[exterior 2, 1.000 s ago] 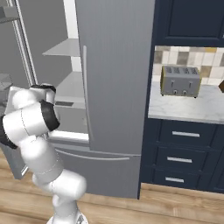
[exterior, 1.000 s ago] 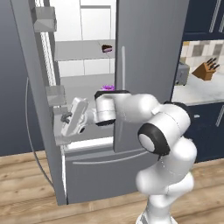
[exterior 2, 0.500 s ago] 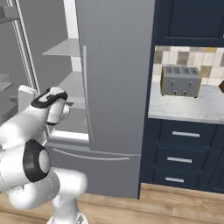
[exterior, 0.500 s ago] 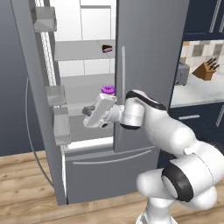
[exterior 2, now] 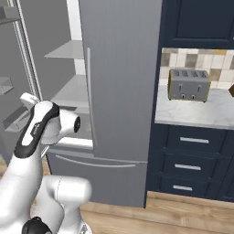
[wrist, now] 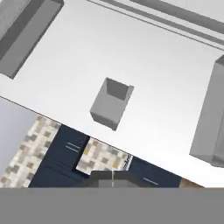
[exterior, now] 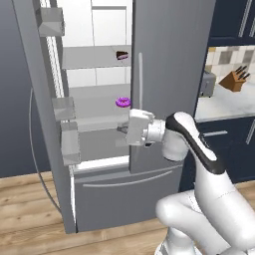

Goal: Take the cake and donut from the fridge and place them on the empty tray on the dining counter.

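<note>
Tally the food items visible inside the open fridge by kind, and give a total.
Cake: 1, on the upper shelf
Donut: 1, on the shelf below
Total: 2

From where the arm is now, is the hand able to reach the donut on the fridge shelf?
Probably yes. The left fridge door is open, the donut lies uncovered near the shelf's front edge, and the hand sits just below it with nothing between. It is shut, so it must open first.
</note>
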Robot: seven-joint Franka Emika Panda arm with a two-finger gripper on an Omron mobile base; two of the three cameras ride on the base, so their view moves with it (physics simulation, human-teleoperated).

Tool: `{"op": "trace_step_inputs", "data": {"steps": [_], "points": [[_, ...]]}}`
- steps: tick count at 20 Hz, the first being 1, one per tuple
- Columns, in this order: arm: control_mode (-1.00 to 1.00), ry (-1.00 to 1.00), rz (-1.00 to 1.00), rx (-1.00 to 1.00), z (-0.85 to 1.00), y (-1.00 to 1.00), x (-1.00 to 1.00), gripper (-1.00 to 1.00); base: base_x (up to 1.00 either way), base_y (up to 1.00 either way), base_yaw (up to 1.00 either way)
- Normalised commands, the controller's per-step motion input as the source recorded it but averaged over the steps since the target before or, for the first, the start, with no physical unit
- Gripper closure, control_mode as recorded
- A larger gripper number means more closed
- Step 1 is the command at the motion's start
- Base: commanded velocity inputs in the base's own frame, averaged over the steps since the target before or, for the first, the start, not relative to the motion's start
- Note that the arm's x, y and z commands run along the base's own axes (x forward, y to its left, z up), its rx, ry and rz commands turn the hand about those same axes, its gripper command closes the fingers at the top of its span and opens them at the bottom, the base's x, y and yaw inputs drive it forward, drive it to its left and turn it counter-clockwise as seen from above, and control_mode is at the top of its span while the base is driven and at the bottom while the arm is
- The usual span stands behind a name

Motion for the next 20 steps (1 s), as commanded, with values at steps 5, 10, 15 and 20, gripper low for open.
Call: {"op": "trace_step_inputs", "data": {"steps": [5,10,15,20], "points": [[-1.00,-0.04,-0.24,-0.53,0.09,-0.50,0.00,1.00,0.00,0.00,0.00],[-1.00,-0.01,-0.23,-0.60,0.00,-0.57,0.00,1.00,0.00,0.00,0.00],[-1.00,0.00,-0.27,-0.60,0.00,-0.59,0.01,1.00,0.00,0.00,0.00],[-1.00,0.01,-0.18,-0.53,0.03,-0.53,0.19,1.00,0.00,0.00,0.00]]}}
